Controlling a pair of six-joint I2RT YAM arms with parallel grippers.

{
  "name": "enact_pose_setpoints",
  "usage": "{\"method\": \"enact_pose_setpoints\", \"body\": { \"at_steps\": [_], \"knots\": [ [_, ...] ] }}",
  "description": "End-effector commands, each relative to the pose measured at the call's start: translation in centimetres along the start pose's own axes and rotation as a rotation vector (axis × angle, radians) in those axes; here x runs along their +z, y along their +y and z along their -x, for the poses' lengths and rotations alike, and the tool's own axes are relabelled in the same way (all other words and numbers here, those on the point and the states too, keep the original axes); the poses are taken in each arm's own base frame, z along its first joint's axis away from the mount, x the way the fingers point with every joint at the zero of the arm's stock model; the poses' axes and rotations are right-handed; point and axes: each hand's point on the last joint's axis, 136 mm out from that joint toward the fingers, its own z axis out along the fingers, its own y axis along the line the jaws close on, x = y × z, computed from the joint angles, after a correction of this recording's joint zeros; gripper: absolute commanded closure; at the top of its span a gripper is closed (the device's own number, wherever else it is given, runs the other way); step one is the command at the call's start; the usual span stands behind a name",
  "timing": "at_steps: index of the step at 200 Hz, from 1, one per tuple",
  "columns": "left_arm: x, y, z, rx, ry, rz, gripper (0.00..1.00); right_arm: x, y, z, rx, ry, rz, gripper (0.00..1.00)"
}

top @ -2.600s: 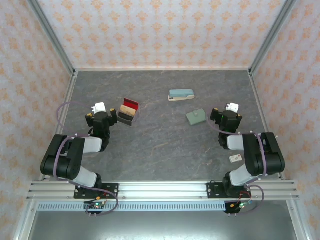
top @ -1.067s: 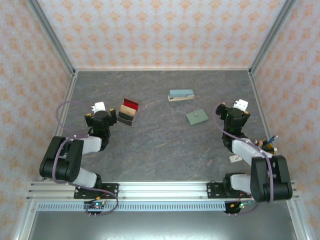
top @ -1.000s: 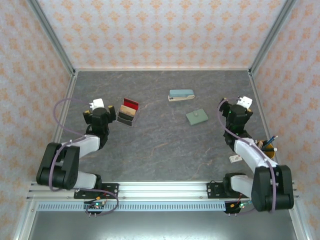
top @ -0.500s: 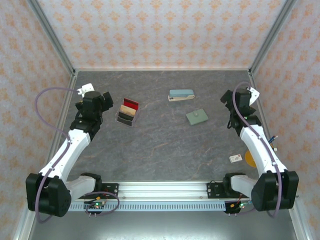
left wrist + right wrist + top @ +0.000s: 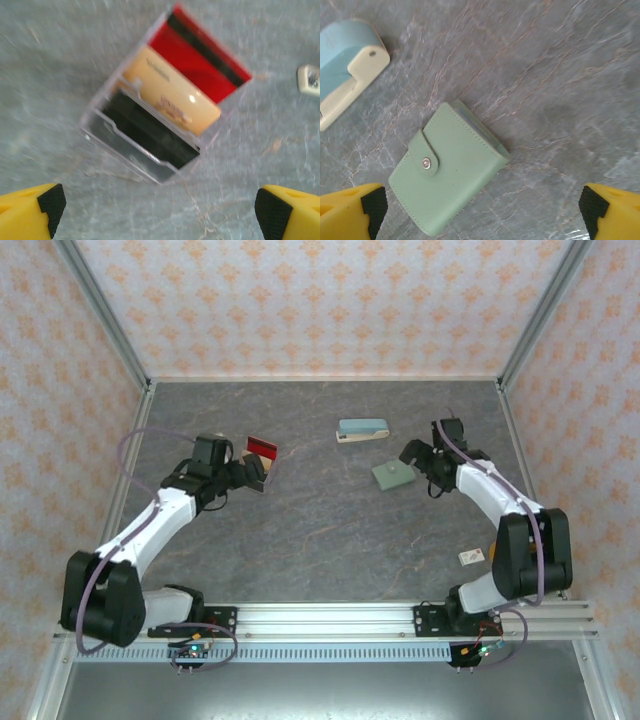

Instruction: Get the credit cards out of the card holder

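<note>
Right tool, spread wide, hovers over the closed card holder.

Card holder matt, leather-look, soft; credit cards glossy plastic; rack clear plastic.

A lab robot cell: a dark grey marble-patterned tabletop, walled on three sides by cream panels with orange motifs, aluminium posts at its far corners, an aluminium rail on its near edge carrying two black-and-white robot arms.
</note>
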Motion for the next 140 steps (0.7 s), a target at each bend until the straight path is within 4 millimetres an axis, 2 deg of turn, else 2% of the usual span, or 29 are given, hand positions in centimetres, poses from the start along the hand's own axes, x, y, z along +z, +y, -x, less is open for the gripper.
{"method": "enact_pose_setpoints", "body": {
  "at_steps": [1,41,74,140],
  "knots": [
    [1.4,-1.5,-1.0,-0.043,0.052,-0.069,0.0,0.5,1.2,-0.1,0.003,0.037,-0.001,0.0],
    [3.7,-1.8,-1.0,-0.001,0.083,-0.057,0.0,1.8,1.6,-0.7,-0.02,0.079,-0.02,0.0],
    [4.5,1.3,1.5,0.06,-0.018,0.142,0.0,1.9,1.7,-0.6,-0.031,0.088,-0.021,0.0],
    [6.4,-0.4,4.8,0.154,-0.086,0.105,0.0,2.2,1.3,-1.1,-0.048,0.111,-0.037,0.0]
  ]
}}
